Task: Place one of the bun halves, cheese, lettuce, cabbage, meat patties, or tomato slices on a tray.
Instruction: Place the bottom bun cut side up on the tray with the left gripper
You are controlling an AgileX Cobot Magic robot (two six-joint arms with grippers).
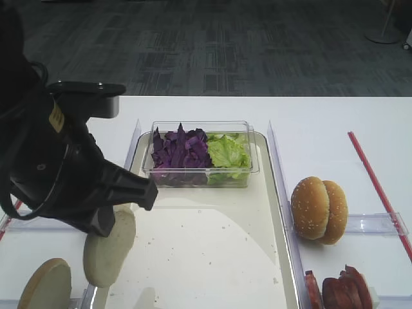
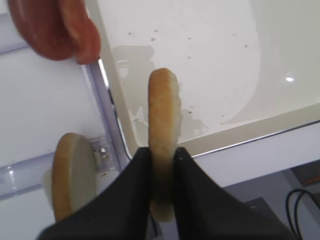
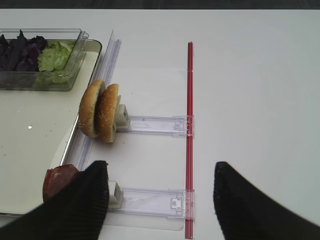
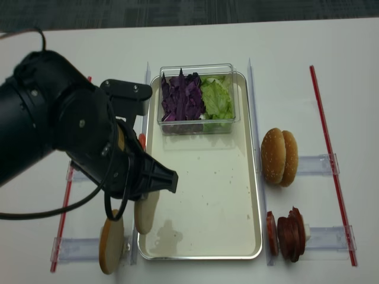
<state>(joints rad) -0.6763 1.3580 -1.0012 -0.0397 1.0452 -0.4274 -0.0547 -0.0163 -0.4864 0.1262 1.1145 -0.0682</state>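
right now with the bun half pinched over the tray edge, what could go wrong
The left gripper holds the bun half on edge, right above the tray rim. Released here, it might catch the rim and tip outward. It may also roll rather than land flat. The second bun half stands close by and could get knocked.

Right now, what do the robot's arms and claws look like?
The left arm is big, round and matte black, with a black cable looping off it and a small yellow sticker. Its left claw has two black pointed fingers. The right claw has black ribbed fingers.

A clear plastic tub (image 1: 199, 168) sits at the far end, and a red strip (image 3: 189, 135) crosses the white table (image 3: 250, 75).
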